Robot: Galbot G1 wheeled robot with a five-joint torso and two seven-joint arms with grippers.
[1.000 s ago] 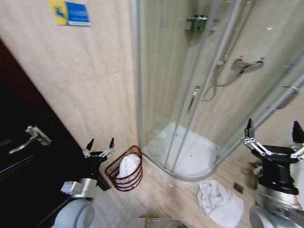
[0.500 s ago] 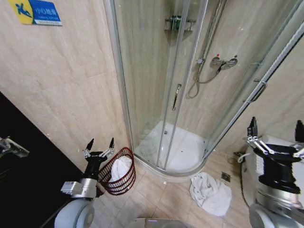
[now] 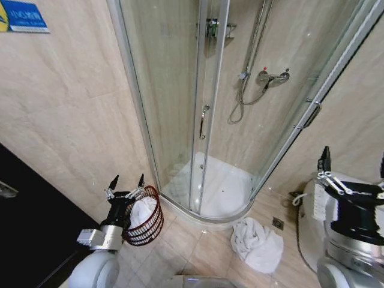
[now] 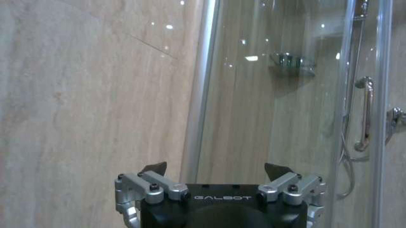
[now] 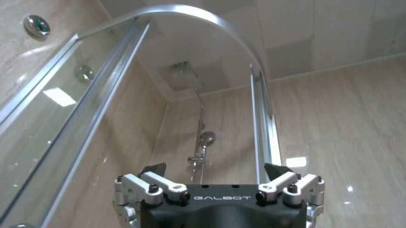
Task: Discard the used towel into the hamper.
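Towel (image 3: pixel 258 243) on floor | hamper (image 3: pixel 143 216) holds white cloth | both jaws spread, empty | "GALBOT" on wrists

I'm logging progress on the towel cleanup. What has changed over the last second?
Only the view has shifted: the head camera turned, so the shower, hamper and the towel on the floor slid leftward in the picture. The things themselves have not moved. The left gripper still hovers open beside the hamper, the right gripper stays raised and open, and neither holds anything. A white towel already lies in the hamper.
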